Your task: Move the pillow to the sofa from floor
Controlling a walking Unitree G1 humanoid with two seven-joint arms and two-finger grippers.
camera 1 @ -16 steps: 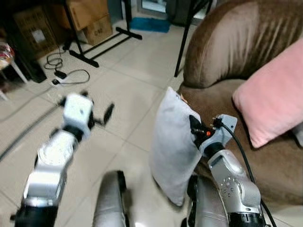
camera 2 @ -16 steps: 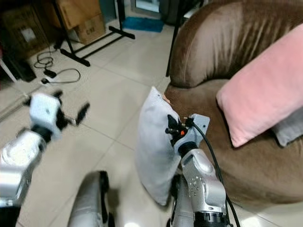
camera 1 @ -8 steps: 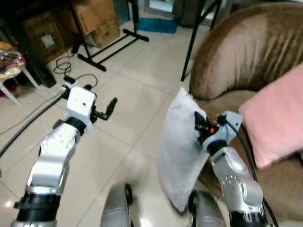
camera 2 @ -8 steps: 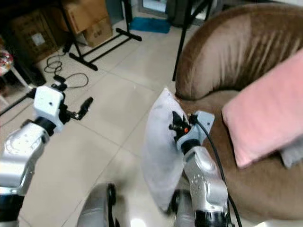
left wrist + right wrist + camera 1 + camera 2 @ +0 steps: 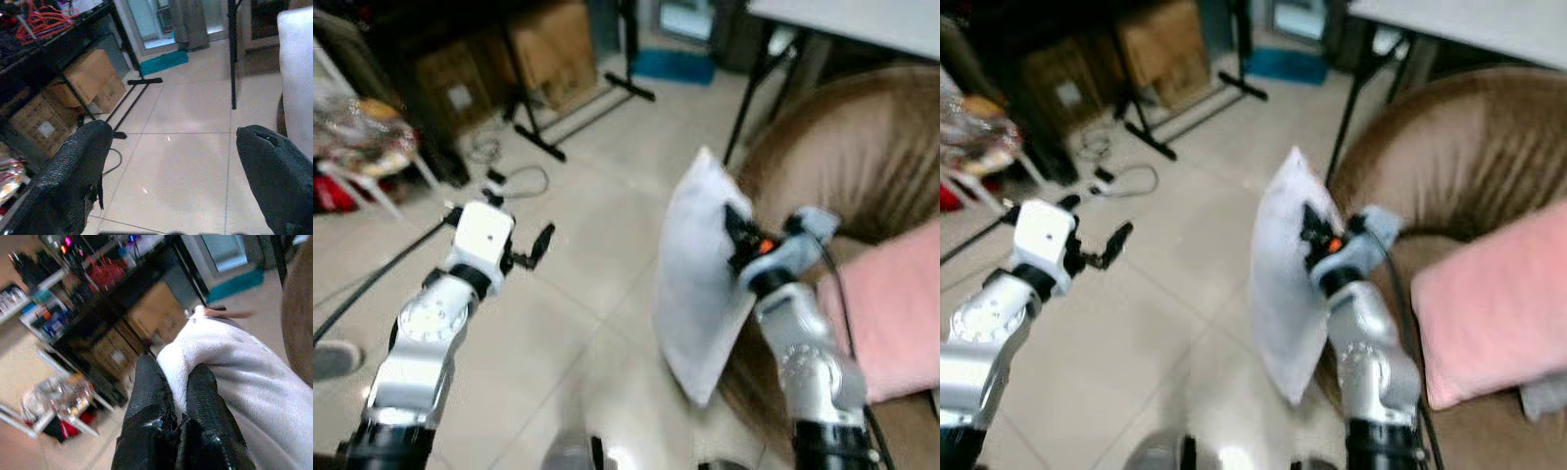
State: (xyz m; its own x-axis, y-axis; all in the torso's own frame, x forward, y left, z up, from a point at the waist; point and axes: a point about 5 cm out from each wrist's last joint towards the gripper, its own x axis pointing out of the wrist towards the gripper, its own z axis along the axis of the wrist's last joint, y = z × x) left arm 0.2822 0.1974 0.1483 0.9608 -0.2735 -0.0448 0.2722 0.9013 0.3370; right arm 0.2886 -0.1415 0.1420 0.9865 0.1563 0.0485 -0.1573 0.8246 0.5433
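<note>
The right gripper (image 5: 1310,233) is clenched on a fold of the white pillow (image 5: 693,284), its two black fingers (image 5: 146,396) pinching the fabric near the upper edge, so the pillow hangs upright, off the tiled floor (image 5: 578,274), just beside the front of the brown sofa (image 5: 847,166). To finish this step well, the pinch should probably be kept firm while the pillow is carried over the sofa's seat edge, high enough that its trailing lower corner clears the cushion, and let go only once its weight rests on the seat; the grip holds only a small bunch of cloth, so a quick swing could pull it loose. The pink cushion (image 5: 1498,313) lies on the sofa on the side away from the pillow and should be avoided. The left gripper (image 5: 524,253) hangs spread and empty, well apart from the sofa. Farther from the sofa, cardboard boxes (image 5: 93,81) stand by a dark shelf; their contents cannot be seen.
</note>
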